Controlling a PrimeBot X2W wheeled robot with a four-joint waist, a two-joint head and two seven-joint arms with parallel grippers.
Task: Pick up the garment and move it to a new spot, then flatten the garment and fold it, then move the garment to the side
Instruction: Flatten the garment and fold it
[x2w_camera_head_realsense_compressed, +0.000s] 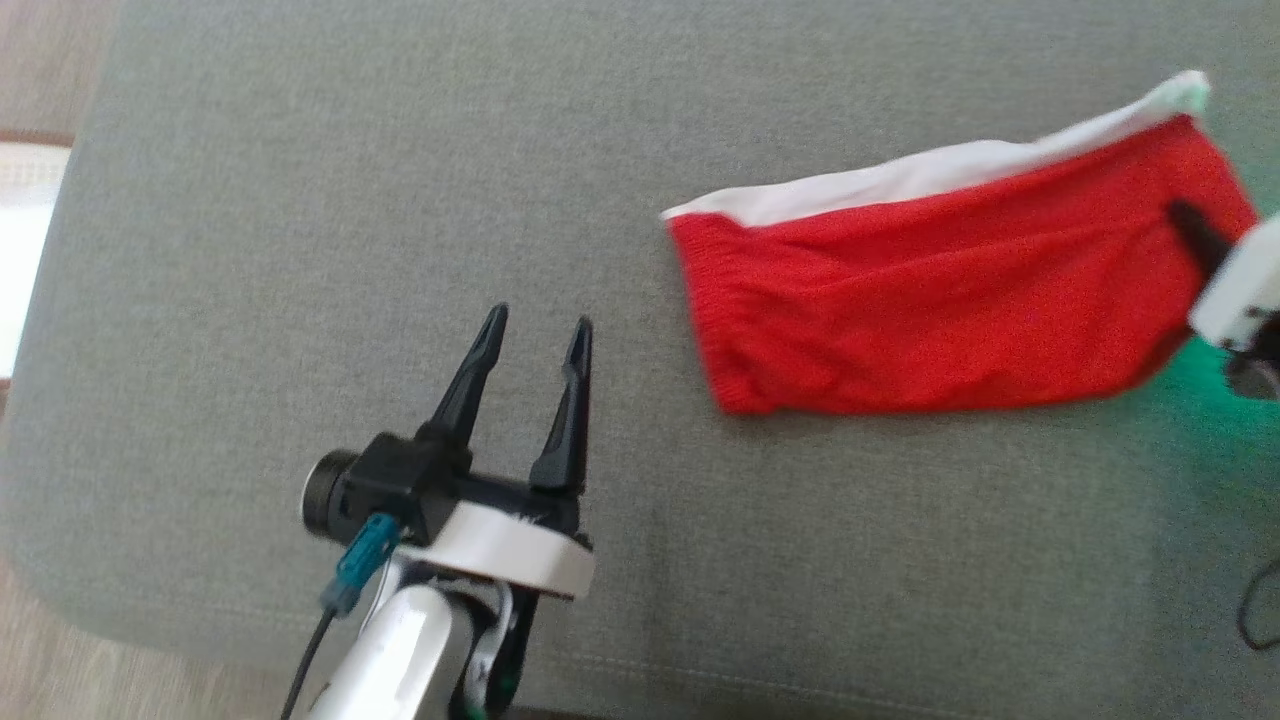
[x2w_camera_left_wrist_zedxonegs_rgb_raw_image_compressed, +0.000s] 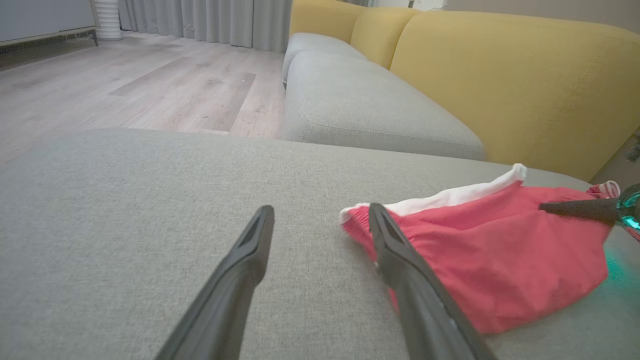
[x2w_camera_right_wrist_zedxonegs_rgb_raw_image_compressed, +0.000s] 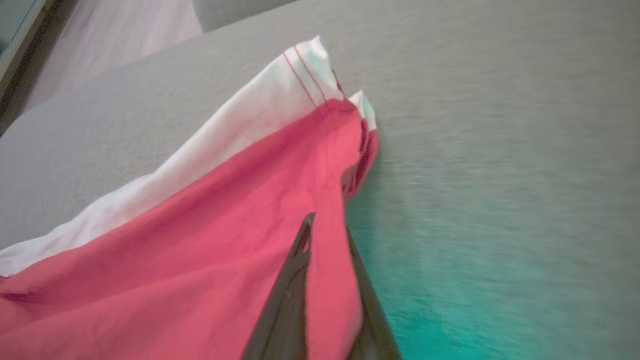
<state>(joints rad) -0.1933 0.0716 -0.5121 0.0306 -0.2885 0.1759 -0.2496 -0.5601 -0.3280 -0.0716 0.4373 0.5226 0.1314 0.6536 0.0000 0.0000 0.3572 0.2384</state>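
The garment (x2w_camera_head_realsense_compressed: 950, 290) is red with a white band along its far edge. It lies folded on the grey cushion (x2w_camera_head_realsense_compressed: 400, 200), toward the right. My right gripper (x2w_camera_head_realsense_compressed: 1190, 222) is shut on the garment's right edge, with red cloth pinched between its fingers (x2w_camera_right_wrist_zedxonegs_rgb_raw_image_compressed: 300, 260). The garment (x2w_camera_right_wrist_zedxonegs_rgb_raw_image_compressed: 200, 240) spreads out to the left in the right wrist view. My left gripper (x2w_camera_head_realsense_compressed: 535, 335) is open and holds nothing, hovering over bare cushion left of the garment (x2w_camera_left_wrist_zedxonegs_rgb_raw_image_compressed: 500, 250). The right gripper (x2w_camera_left_wrist_zedxonegs_rgb_raw_image_compressed: 545, 206) also shows in the left wrist view, at the garment's far end.
A yellow sofa back (x2w_camera_left_wrist_zedxonegs_rgb_raw_image_compressed: 500, 85) and a second grey seat cushion (x2w_camera_left_wrist_zedxonegs_rgb_raw_image_compressed: 360, 100) stand beyond the cushion. Wooden floor (x2w_camera_left_wrist_zedxonegs_rgb_raw_image_compressed: 125, 85) lies to the left. A green glow (x2w_camera_right_wrist_zedxonegs_rgb_raw_image_compressed: 450, 280) tints the cushion beside the right gripper.
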